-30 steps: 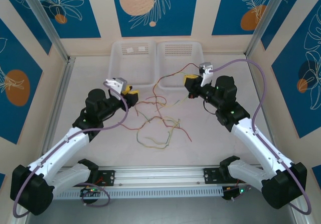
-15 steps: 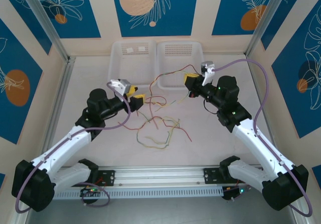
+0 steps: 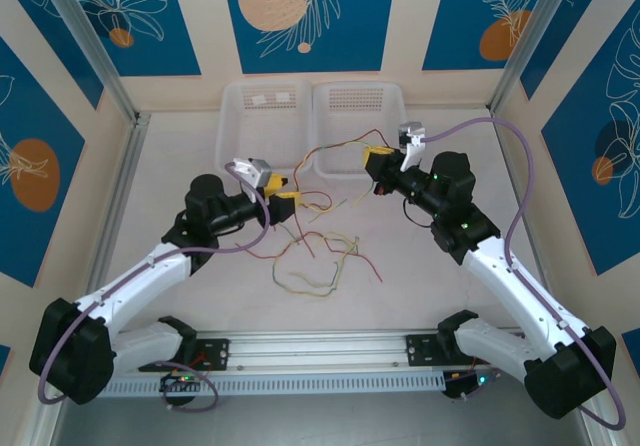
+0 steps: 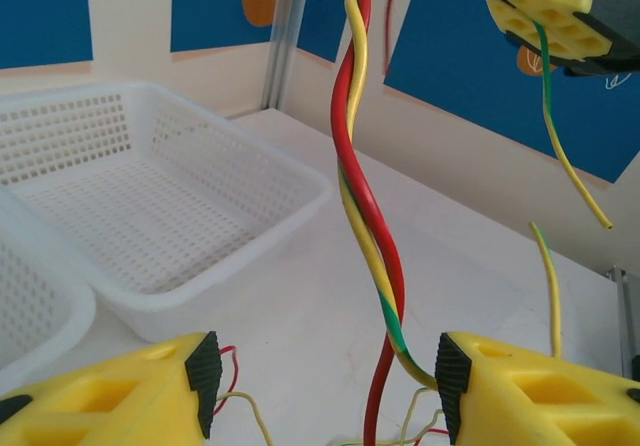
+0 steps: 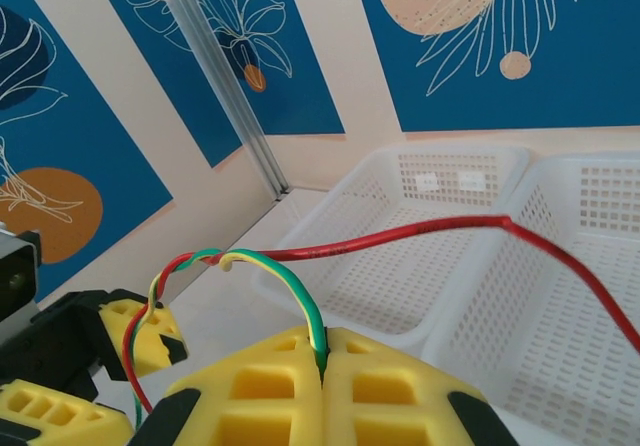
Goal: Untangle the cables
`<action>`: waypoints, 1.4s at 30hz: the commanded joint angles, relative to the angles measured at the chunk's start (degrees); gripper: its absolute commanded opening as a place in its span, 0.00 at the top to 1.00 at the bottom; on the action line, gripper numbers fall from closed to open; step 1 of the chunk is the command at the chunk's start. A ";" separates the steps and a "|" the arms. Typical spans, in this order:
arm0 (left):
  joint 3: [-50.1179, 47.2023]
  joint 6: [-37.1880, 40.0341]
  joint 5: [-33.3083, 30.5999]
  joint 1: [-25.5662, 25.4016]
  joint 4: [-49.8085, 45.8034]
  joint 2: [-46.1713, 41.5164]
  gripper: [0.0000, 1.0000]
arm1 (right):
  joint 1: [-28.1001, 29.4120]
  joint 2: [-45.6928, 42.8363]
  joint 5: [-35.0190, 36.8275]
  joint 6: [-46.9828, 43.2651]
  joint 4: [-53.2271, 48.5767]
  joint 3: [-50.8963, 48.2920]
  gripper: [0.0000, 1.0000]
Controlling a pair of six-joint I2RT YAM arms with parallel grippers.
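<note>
L pincer [image 4: 325,381] open round twisted cables [image 4: 362,216]; R pincer [image 5: 325,366], raised, clamps them.

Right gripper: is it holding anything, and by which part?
Yes: the right gripper is shut on a yellow-green cable, pinched near one free end, a tail hanging beyond the jaws.

The cables [image 4: 365,216] have smooth, glossy plastic coats in red and yellow-green, and the far baskets [image 4: 240,266] are white moulded plastic, perforated, with a faint sheen. The fingers [image 4: 530,391] of the left gripper [image 4: 325,386] and the fingers [image 5: 390,391] of the right gripper [image 5: 322,338] are matt yellow plastic with a faintly grainy face, the left ones tipped with dull black pads [image 4: 204,371]. The table [image 3: 420,291] is a matt off-white sheet, the corner posts [image 3: 87,41] and the near rail [image 3: 320,351] are brushed metal, and the hoses [image 3: 490,119] look smooth.
</note>
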 commanded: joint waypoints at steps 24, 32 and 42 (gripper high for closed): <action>2.13 0.60 -2.89 -1.98 0.41 0.49 0.97 | 1.22 -5.20 8.71 -3.96 -2.37 0.15 1.00; 2.71 -2.46 -2.50 -1.96 1.76 0.56 0.65 | 1.17 -4.98 8.79 -2.52 -0.88 -1.05 1.00; 0.97 -14.68 -1.10 -1.99 9.84 -1.34 0.68 | 1.46 -3.16 16.30 -0.76 -2.60 -0.03 1.00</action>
